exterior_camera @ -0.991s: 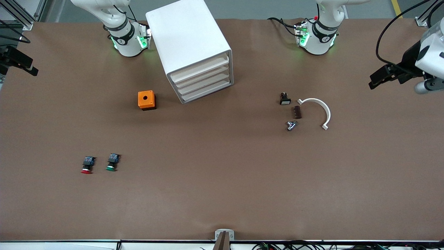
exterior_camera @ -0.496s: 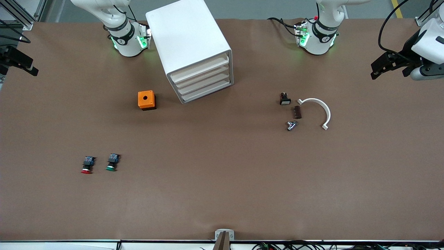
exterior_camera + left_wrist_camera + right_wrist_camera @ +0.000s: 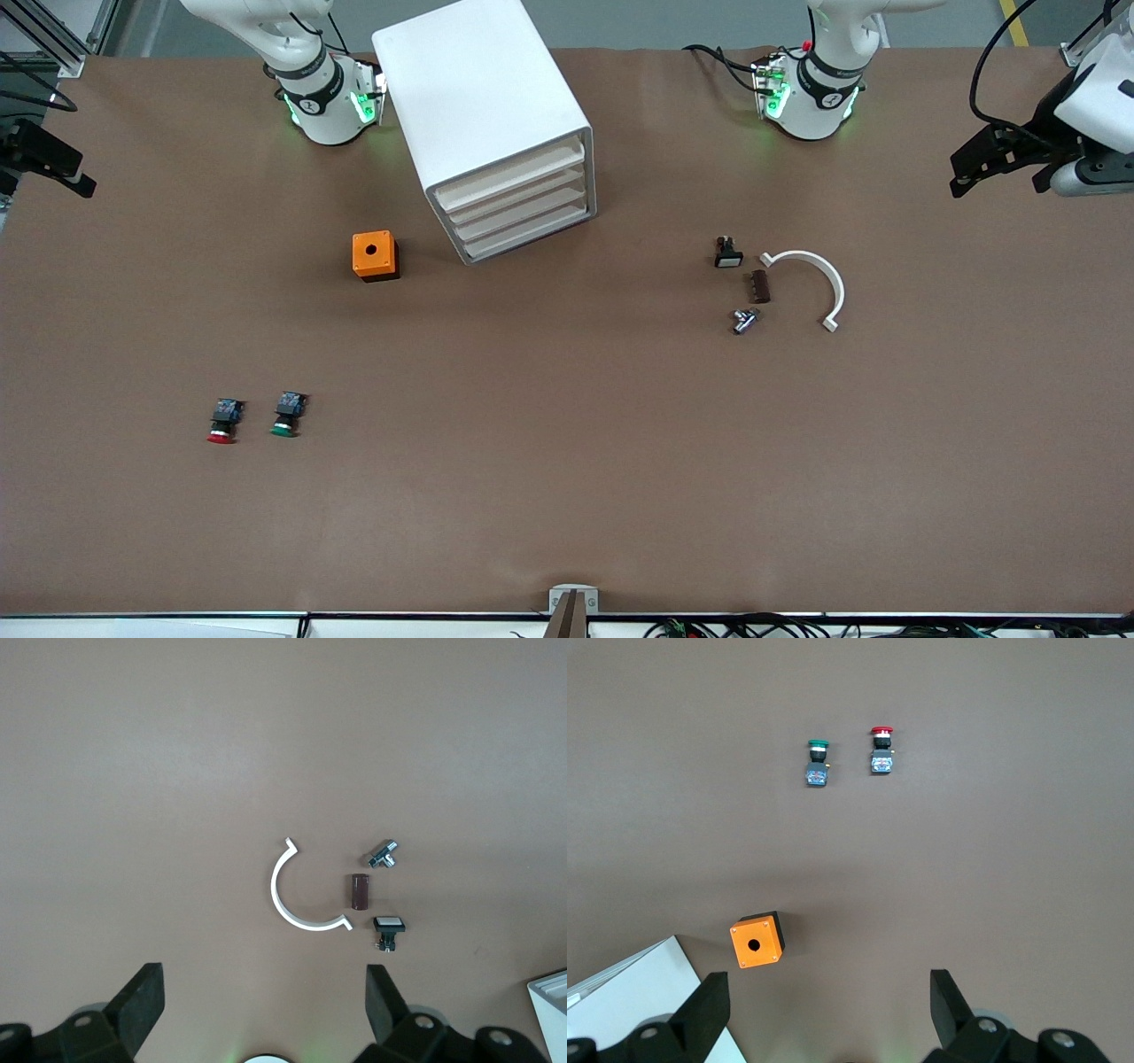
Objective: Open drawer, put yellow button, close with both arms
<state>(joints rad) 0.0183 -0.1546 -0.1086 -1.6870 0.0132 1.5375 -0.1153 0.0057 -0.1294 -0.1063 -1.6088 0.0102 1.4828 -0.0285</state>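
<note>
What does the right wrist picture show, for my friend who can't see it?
The right pincer hangs open above a brown table. Below lie an orange box, a green-capped button, a red-capped button and a corner of the white cabinet.

one cabinet (image 3: 493, 115) with four drawers, upper centre; one orange box (image 3: 375, 255); two push-buttons, one red (image 3: 222, 422), one green (image 3: 286, 415), lower left; one white arc (image 3: 811, 283), three small parts mid-right; two arms.

High front camera facing the bases, wrist cameras looking down (from height) — sharing the table (image 3: 567, 496).
</note>
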